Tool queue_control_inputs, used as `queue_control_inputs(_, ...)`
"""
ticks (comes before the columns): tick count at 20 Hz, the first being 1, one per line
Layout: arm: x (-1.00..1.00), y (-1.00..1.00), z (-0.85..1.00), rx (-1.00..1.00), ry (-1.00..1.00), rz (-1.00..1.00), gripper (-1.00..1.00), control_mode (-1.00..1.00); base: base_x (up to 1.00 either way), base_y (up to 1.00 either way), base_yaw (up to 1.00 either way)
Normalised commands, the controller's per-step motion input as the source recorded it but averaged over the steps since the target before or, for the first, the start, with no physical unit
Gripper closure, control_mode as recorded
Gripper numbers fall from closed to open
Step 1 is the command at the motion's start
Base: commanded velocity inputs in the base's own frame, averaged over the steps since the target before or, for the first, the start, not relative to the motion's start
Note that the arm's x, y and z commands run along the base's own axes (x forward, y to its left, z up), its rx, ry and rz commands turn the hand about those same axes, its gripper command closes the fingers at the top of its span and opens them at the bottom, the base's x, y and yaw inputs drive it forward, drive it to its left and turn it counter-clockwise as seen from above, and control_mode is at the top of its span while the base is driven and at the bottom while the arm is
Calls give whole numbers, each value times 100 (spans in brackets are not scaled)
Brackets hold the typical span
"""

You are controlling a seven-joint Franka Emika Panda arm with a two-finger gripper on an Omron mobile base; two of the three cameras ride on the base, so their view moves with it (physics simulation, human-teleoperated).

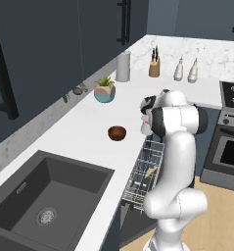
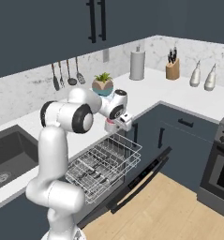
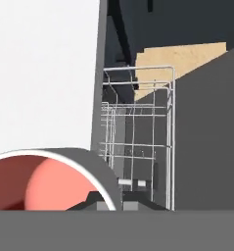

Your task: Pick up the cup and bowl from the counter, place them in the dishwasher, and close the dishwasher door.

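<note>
The counter (image 1: 89, 122) is seen running past the sink, with the dishwasher door (image 2: 141, 180) dropped fully open below it and the wire rack (image 2: 104, 164) pulled out over it. The bowl (image 1: 117, 133) is left on the counter, near its front edge. The cup (image 3: 50, 179) is held by its rim in the gripper (image 2: 114, 124), carried above the rack's far corner. If it is released off-centre, it is likely to be caught on the tines and tipped.
</note>
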Motion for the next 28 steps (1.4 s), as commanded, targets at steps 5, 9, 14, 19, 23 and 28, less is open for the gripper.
queue_control_inputs(5, -100, -100, -1, 16, 0, -10, 100, -100, 0, 0, 0)
queue_control_inputs(9, -54, -77, -32, 24, 0, -8, 100, -100, 0, 0, 0)
queue_control_inputs(14, 3, -35, -66, 35, 1, -6, 100, -100, 0, 0, 0)
queue_control_inputs(19, 34, 4, -48, 31, 0, -7, 100, -100, 0, 0, 0)
queue_control_inputs(23, 49, 35, -15, 15, 12, -7, 100, -100, 0, 0, 0)
queue_control_inputs(28, 47, 36, -14, 7, 21, -9, 100, -100, 0, 0, 0)
